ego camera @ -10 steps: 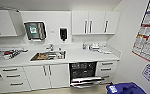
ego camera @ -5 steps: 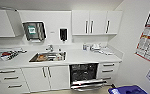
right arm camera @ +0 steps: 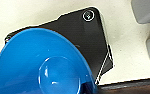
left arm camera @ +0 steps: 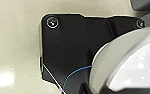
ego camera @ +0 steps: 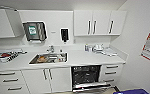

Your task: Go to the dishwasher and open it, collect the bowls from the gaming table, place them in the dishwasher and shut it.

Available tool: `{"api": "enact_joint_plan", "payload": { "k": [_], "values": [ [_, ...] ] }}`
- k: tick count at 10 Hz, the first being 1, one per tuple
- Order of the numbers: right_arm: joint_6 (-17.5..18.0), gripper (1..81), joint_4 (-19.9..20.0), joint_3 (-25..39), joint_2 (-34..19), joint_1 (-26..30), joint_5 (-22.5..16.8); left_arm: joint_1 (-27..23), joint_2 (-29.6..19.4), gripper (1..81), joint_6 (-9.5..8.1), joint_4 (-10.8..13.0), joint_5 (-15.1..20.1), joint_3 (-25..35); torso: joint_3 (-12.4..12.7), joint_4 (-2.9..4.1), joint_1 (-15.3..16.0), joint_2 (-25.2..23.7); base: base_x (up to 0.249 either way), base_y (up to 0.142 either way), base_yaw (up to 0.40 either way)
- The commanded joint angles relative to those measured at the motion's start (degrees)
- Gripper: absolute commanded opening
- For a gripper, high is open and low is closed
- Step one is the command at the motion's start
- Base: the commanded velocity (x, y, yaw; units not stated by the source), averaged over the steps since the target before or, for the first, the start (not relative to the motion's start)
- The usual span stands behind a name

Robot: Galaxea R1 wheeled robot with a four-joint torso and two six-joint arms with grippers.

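- Facing the dishwasher [ego camera: 87, 76], door dropped open under the counter [ego camera: 91, 58].
- Blue bowl [right arm camera: 43, 65] fills the right wrist view, white bowl [left arm camera: 131, 65] the left; finger grip can't be told.

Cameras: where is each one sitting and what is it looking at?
Head view: high on the robot, facing the kitchen counter, sink and open dishwasher; a dark blue bin's top shows at the bottom edge.
Left wrist view: on the left arm, looking down at pale floor past the robot's dark plate; a white bowl shows large.
Right wrist view: on the right arm, looking down at pale floor; the blue bowl covers much of its plate.
Shared: both wrist views show pale floor; the blue bowl shows only in the right wrist view.
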Motion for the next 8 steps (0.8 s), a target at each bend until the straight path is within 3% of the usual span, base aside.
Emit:
{"api": "enact_joint_plan", "payload": {
  "k": [1,8],
  "values": [
    [-0.2,1.0,-0.5,0.1,-0.9,2.3,-3.0,-2.2,-0.4,1.0,-0.12,-0.1,2.0,0.0,0.0,0.00,0.0,0.0,0.118,0.075,0.000],
    [-0.2,1.0,-0.5,0.1,-1.0,2.2,-3.0,-2.3,-0.3,1.0,-0.12,0.0,2.0,0.0,0.0,0.00,-0.2,0.0,0.129,0.010,0.000]
  ]
}}
